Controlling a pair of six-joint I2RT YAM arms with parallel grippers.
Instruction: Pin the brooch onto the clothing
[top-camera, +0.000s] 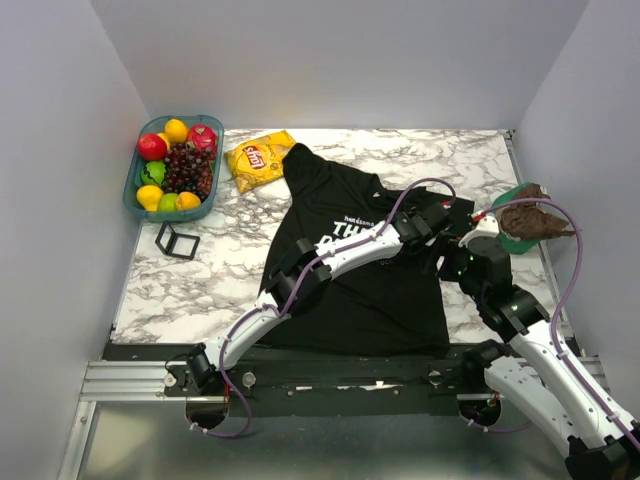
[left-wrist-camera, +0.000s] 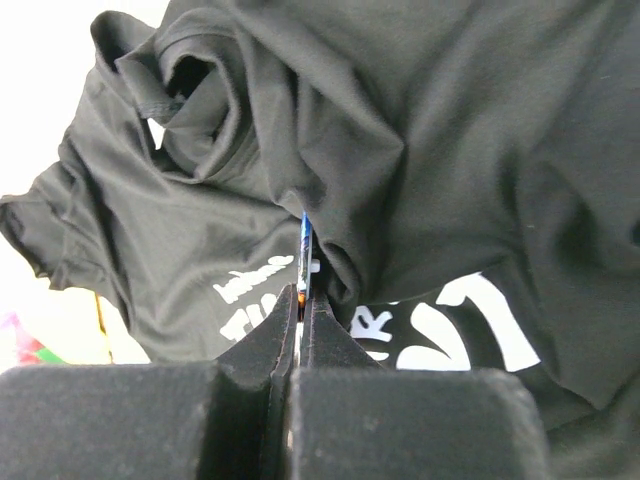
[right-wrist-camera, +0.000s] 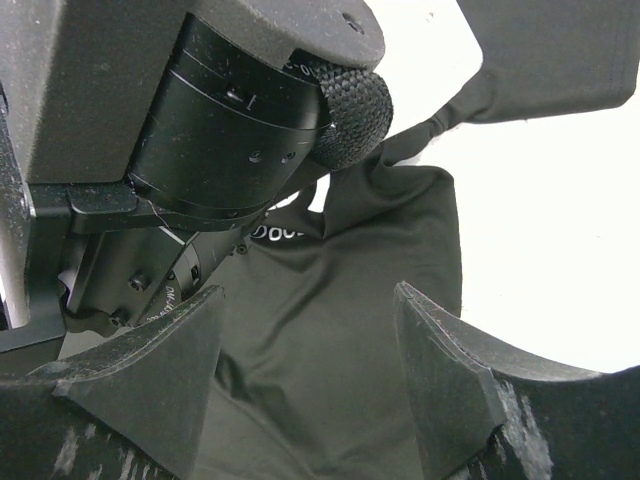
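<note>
The black T-shirt (top-camera: 345, 270) with white print lies on the marble table, bunched up on its right side. My left gripper (left-wrist-camera: 302, 300) is shut on the brooch (left-wrist-camera: 306, 262), which shows edge-on as a thin bluish and orange sliver between the fingertips, close against a fold of the shirt (left-wrist-camera: 420, 150) just above the white letters. In the top view the left gripper (top-camera: 452, 218) is over the shirt's right part. My right gripper (right-wrist-camera: 310, 330) is open and empty, hovering over the shirt's dark fabric (right-wrist-camera: 330, 340) right beside the left arm's wrist (right-wrist-camera: 230, 150).
A blue basket (top-camera: 141, 176) of fruit stands at the back left, a yellow crisp packet (top-camera: 259, 159) beside it. A small black square frame (top-camera: 177, 241) lies left of the shirt. A green dish (top-camera: 508, 240) with a brown object sits at the right edge.
</note>
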